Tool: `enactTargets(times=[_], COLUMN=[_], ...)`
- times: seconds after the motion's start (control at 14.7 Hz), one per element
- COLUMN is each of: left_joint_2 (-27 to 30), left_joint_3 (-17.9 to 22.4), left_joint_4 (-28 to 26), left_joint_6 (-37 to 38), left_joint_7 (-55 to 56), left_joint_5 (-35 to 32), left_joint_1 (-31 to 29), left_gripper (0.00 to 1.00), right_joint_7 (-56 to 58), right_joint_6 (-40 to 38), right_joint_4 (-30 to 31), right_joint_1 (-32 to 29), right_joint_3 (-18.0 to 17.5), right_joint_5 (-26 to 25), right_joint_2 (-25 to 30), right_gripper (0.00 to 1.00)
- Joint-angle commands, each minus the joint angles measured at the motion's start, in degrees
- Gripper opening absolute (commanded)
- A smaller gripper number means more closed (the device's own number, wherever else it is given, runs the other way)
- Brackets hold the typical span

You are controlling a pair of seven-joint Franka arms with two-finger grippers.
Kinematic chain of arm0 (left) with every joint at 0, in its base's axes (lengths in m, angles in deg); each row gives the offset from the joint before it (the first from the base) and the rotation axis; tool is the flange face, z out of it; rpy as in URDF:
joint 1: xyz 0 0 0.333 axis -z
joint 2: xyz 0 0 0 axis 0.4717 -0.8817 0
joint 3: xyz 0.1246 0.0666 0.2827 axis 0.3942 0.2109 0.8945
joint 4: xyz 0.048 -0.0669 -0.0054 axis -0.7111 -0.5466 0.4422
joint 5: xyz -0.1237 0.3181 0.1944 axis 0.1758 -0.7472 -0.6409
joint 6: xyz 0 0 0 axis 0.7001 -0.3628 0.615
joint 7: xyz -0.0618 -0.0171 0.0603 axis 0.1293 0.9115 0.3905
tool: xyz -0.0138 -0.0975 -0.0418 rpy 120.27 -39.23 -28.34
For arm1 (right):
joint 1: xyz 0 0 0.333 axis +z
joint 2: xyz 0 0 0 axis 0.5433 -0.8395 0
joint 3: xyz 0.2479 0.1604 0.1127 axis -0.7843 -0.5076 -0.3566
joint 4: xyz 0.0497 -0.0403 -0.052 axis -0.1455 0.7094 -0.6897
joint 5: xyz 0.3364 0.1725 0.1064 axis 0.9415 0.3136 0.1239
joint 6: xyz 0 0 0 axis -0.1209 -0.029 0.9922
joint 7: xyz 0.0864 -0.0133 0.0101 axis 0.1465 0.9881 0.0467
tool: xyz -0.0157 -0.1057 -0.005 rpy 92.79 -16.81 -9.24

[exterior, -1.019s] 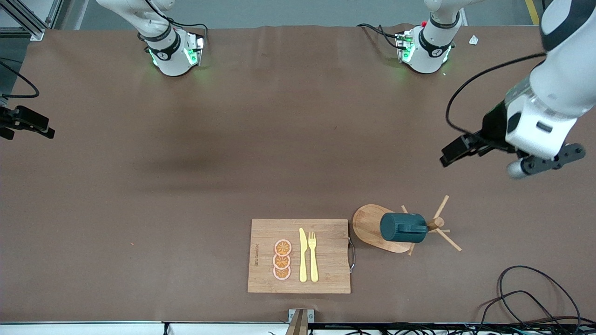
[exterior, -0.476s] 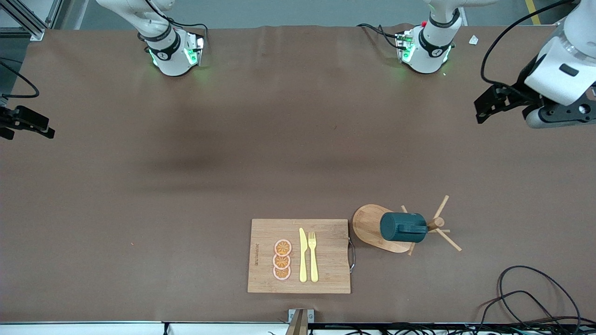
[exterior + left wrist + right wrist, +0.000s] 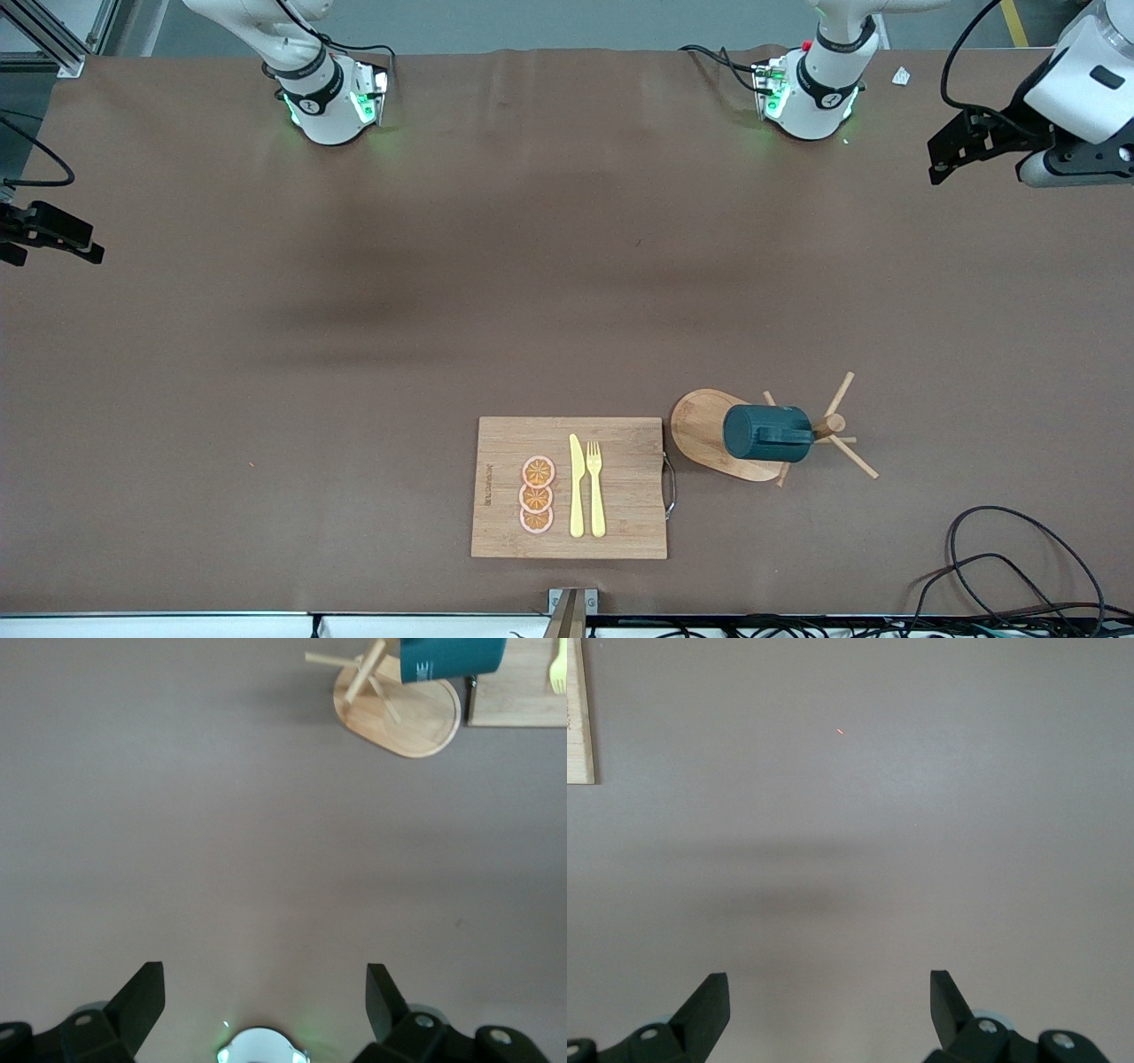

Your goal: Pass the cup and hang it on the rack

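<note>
The dark teal cup [image 3: 764,433] hangs on a peg of the wooden rack [image 3: 702,429], over its oval base and against the central post. Both also show in the left wrist view: the cup [image 3: 452,656] and the rack [image 3: 403,718]. My left gripper [image 3: 950,155] is open and empty, up in the air over the table's left-arm end, well away from the rack; its fingers [image 3: 142,999] stand wide apart. My right gripper [image 3: 829,1010] is open and empty, high over bare table, and waits.
A bamboo cutting board [image 3: 620,532] with orange slices, a yellow knife and a fork lies beside the rack, toward the right arm's end. Its edge shows in the right wrist view [image 3: 578,718]. Black cables [image 3: 1001,549] lie near the front corner. A silver bracket [image 3: 49,235] sits at the table's edge.
My left gripper has drawn away from the rack, up and toward the robots' side of the table. The cup stays hanging on the rack. The right arm has not moved.
</note>
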Motion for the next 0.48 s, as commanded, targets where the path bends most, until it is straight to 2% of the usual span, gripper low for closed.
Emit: enactTargets(times=[0.0,0.41], left_joint_2=[2.8,0.78], left_joint_3=[1.14,1.32], left_joint_4=[-3.31,-0.06], left_joint_6=[-1.11,-1.11], left_joint_7=[-1.36,-2.42], left_joint_5=[1.45,0.48], left_joint_1=[0.12,0.04], left_gripper=[1.0,1.0], right_joint_7=[0.76,0.85], right_joint_6=[-0.35,-0.26], right_joint_4=[0.5,0.5], right_joint_1=[-0.81,-0.81], right_joint_3=[-0.59,-0.59], right_joint_5=[-0.53,-0.53], right_joint_2=[0.94,0.94], right_gripper=[1.0,1.0])
